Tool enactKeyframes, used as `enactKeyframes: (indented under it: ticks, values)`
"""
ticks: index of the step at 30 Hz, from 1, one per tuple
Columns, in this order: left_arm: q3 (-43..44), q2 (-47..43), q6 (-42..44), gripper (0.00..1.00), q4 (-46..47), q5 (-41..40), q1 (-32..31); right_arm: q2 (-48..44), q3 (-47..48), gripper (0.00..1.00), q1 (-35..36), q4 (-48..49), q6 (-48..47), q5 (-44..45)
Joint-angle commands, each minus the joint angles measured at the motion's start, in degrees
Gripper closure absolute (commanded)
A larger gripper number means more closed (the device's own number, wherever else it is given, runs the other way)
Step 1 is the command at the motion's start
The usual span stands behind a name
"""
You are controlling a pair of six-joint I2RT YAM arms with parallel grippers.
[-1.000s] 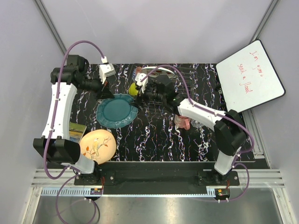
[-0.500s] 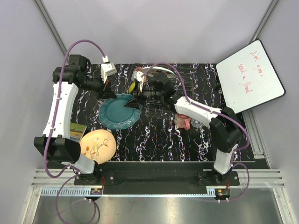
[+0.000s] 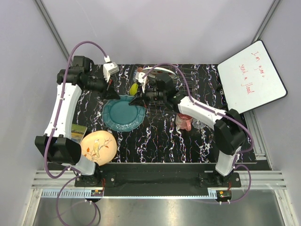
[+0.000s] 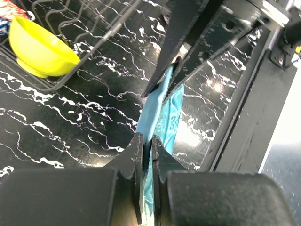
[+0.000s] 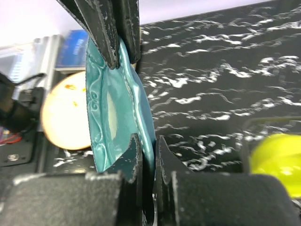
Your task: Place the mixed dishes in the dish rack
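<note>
as left pincer (image 4: 146, 141) grips teal plate (image 3: 121, 115) | right pincer (image 5: 148, 141) grips too

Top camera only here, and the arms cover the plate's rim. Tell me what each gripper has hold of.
Observer: The left wrist view shows the left gripper shut on the rim of the teal plate.
Operator: Now the right one.
Observer: Its own wrist view shows the right gripper pinching the same side of the rim, one finger on each face.
Operator: Report where the yellow bowl sits.
Observer: The lime-yellow bowl stands upright inside the dish rack, near a corner.
</note>
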Motion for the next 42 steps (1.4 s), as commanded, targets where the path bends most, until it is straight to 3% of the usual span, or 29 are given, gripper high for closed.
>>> enactKeyframes:
  ticks: [1,3,6,7,13,22,23,25,27,35,42]
  values:
    - [0.2,-2.1,-7.4,1.00,10.2,-2.1,0.2,-7.6,-0.5,1.00,0.0,-3.1,-5.6,9.4]
    - [-0.1,-2.2,-10.3,0.97,12.1,-4.7,0.2,-9.2,-1.5,1.00,-0.1,-3.6,-8.8,13.3]
    - [0.6,-1.9,-15.4,0.82,14.8,-10.7,0.0,-12.0,-2.5,1.00,-1.0,-4.8,-12.2,16.8]
    - [1.0,-1.6,-16.7,0.64,15.2,-15.7,-0.5,-13.3,-2.7,1.00,-1.3,-5.8,-13.9,17.6]
    - [0.5,-0.8,-20.1,0.48,15.5,-29.2,-6.4,-19.0,-4.8,1.00,-2.1,-7.7,-20.6,25.4]
    - [-5.7,-2.9,-21.7,0.34,17.9,-31.6,-12.2,-22.9,-6.5,1.00,-4.9,-10.6,-24.5,30.2]
    - [-6.6,-3.4,-21.8,0.29,18.0,-31.6,-12.4,-22.9,-6.1,1.00,-5.0,-10.6,-24.8,30.3]
    - [-7.3,-5.0,-21.8,0.11,18.0,-32.0,-12.4,-22.6,-5.4,1.00,-5.1,-10.6,-25.6,30.8]
    - [-8.6,-7.1,-21.7,0.01,18.0,-32.6,-12.4,-21.9,-4.2,1.00,-5.7,-10.6,-26.5,31.9]
    - [-14.7,-13.2,-25.2,0.01,18.7,-39.4,-18.3,-18.3,-0.1,1.00,-8.3,-11.4,-31.2,34.3]
    - [-17.8,-14.7,-25.9,0.01,19.2,-41.2,-18.5,-14.3,3.2,1.00,-9.3,-11.3,-33.5,35.7]
